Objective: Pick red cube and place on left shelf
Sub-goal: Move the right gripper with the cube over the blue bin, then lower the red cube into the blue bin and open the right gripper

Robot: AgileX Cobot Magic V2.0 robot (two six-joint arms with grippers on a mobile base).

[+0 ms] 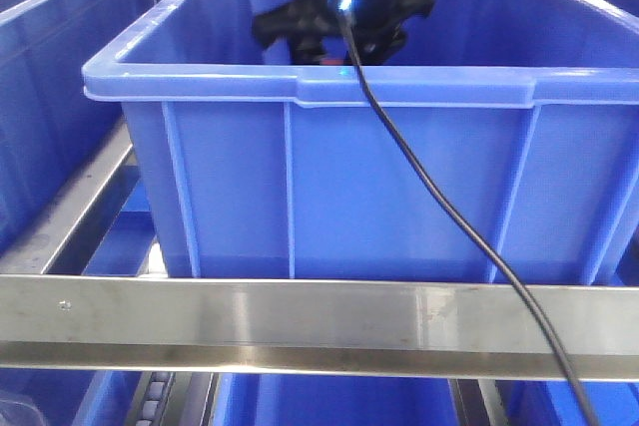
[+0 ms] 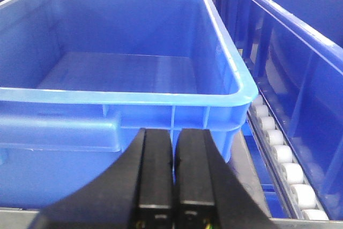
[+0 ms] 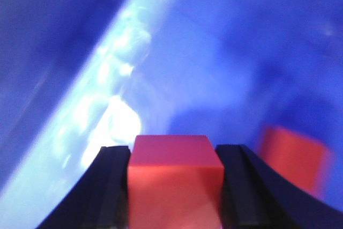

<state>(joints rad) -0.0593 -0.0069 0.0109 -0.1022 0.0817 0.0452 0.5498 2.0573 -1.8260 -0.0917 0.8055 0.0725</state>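
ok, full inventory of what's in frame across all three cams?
blue crate: one in the middle of the front view, royal blue, ribbed, on the shelf; more blue crates at the edges and below.
shelf rail: one, brushed steel, across the front under the crate.
roller track: one row of white rollers, right of the crate in the left wrist view.
red cube: one, red, between the right hand's fingers.
second red shape: one, blurred, right of the held cube; cannot tell what it is.
black cable: one, hanging from the arm across the crate front.
right hand: black, shut on the red cube, inside the crate.
left hand: black, shut, empty, in front of a crate.
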